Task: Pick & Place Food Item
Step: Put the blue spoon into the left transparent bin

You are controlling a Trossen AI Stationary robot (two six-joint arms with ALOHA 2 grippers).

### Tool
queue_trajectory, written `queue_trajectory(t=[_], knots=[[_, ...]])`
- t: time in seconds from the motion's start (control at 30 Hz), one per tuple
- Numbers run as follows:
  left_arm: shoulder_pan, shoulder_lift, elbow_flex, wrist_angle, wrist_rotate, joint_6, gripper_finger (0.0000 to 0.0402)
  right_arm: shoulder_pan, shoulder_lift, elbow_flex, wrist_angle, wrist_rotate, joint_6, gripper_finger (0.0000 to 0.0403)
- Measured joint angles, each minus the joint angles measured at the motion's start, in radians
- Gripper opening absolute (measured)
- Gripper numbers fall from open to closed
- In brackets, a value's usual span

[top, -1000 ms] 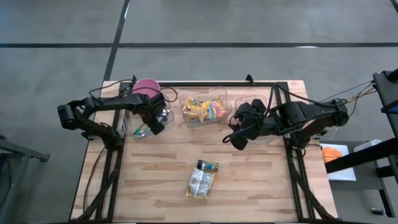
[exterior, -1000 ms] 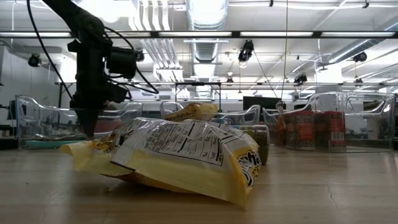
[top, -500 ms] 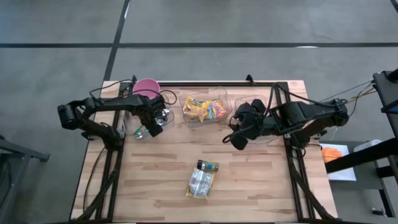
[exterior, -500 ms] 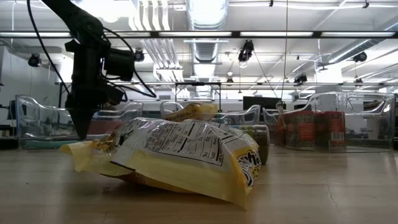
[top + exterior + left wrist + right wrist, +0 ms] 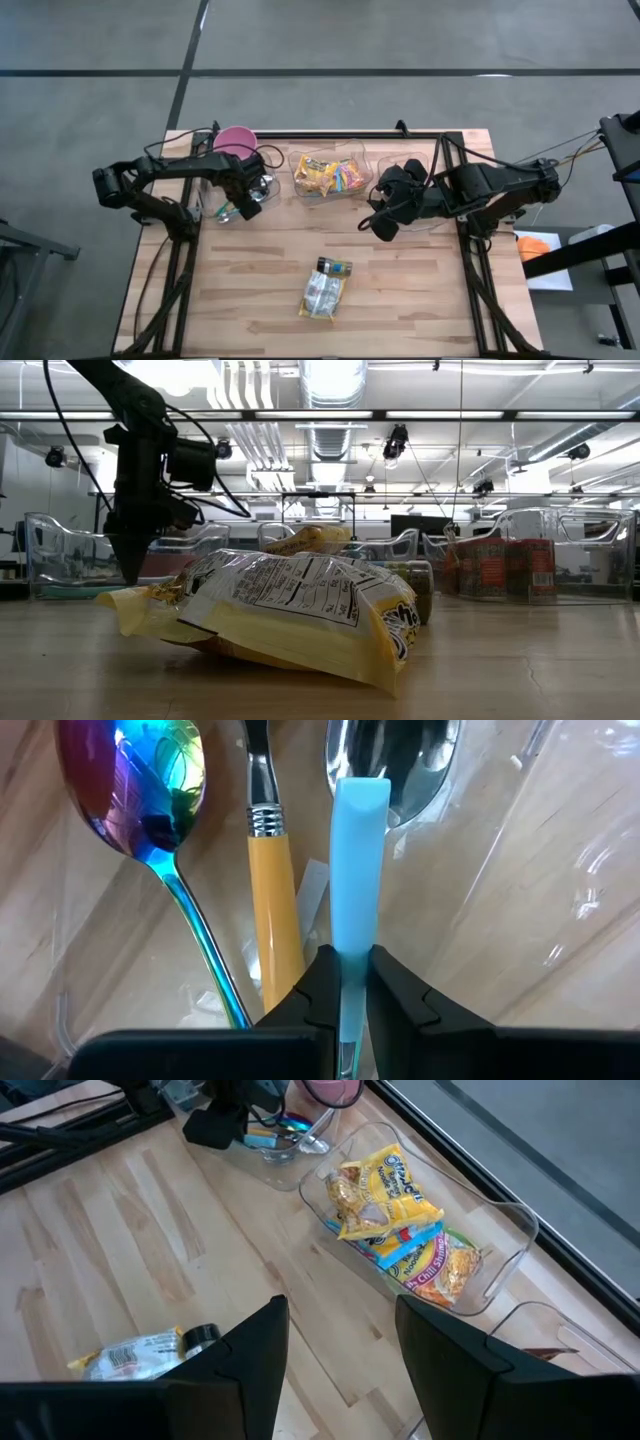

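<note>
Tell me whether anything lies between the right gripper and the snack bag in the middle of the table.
Only a small dark jar does. The right gripper hangs open above bare wood, and the snack bag, with the jar at its end toward the gripper, lies across open table. The left gripper is shut on a light-blue utensil handle.

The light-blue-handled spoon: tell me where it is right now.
The light-blue-handled spoon sits in the clear utensil bin at the table's back left, beside a yellow-handled utensil and an iridescent spoon, its handle pinched in the left gripper.

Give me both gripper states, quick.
Left gripper: shut on the light blue utensil handle in the clear bin.
Right gripper: open, empty, above the table.
</note>
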State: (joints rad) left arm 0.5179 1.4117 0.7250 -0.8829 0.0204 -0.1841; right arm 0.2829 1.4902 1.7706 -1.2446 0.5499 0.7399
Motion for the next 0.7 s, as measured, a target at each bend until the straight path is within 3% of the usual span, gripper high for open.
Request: queue_trajectory(t=[0.37,0.7], knots=[[0.0,0.0,0.0,0.0,0.004,-0.034,0.0076,0.0,0.0,0.0,-0.001,-0.001,-0.006,0.0182],[0.0,0.0,0.0,-0.001,0.007,-0.052,0.0083,0.0,0.0,0.0,-0.001,-0.001,-0.016,0.0182]])
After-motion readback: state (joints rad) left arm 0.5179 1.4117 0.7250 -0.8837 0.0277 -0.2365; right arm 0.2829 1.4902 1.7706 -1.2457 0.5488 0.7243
